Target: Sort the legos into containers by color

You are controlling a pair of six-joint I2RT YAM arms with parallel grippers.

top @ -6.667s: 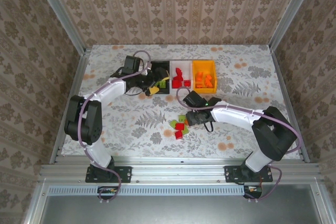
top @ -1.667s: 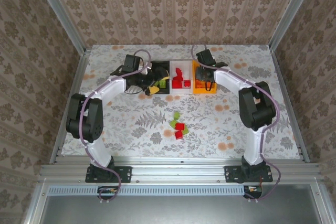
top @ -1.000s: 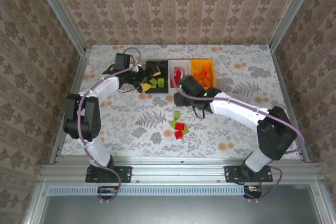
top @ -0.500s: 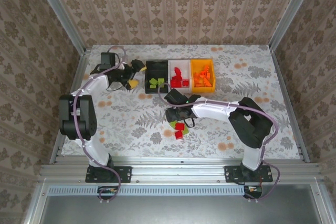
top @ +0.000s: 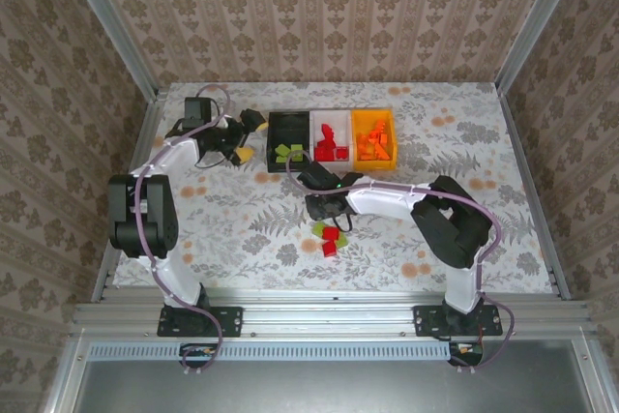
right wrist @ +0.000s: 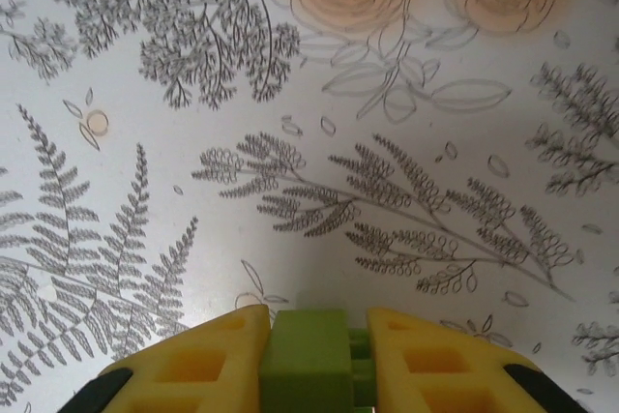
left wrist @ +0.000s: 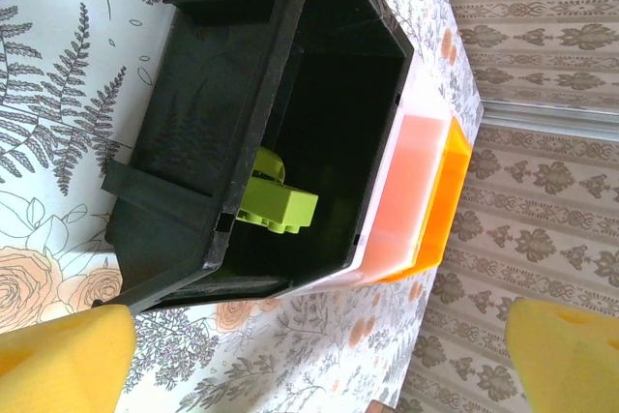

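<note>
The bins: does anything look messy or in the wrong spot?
No mix-ups: green legos sit in the black bin, red in the white bin, orange in the orange bin. A few loose legos lie on the table.

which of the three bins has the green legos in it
The black bin, leftmost in the row: green legos lie in it, while the white middle bin holds red legos and the orange bin orange legos.

No text, labels, brands or numbers can be read. Checked the containers (top: 276,142), the legos (top: 330,239), the floral surface (top: 412,255) and the wallpaper (top: 319,16): printed patterns only, no lettering.
</note>
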